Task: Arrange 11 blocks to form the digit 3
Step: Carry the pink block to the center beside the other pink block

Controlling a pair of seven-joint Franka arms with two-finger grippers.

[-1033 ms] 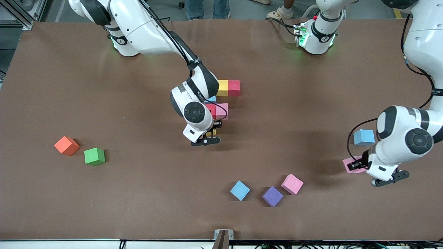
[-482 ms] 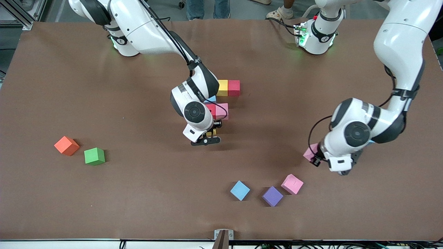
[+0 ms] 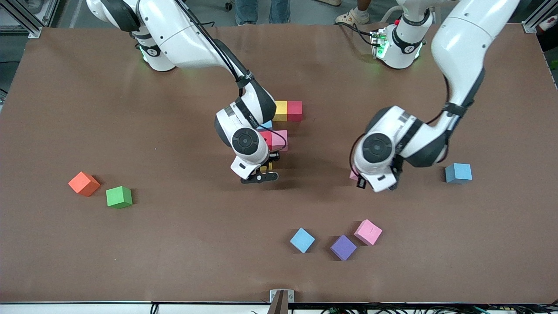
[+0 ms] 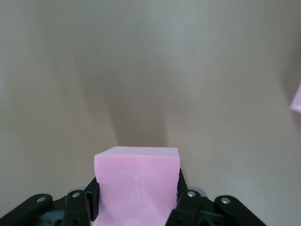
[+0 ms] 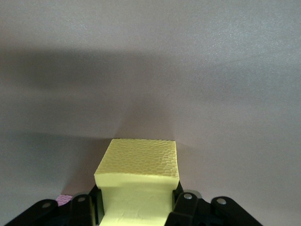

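Your left gripper (image 4: 136,207) holds a pink block (image 4: 136,181) over mid-table | right gripper (image 5: 136,207) grips a yellow block (image 5: 138,174) beside the started digit 3 (image 3: 285,120) | loose light blue block (image 3: 458,173) toward the left arm's end.

the left gripper (image 4: 136,207), clamped on a pink block (image 4: 136,181), now hangs over bare table toward the middle, up from the left arm's end. the light blue block (image 3: 458,172) there shows uncovered again.
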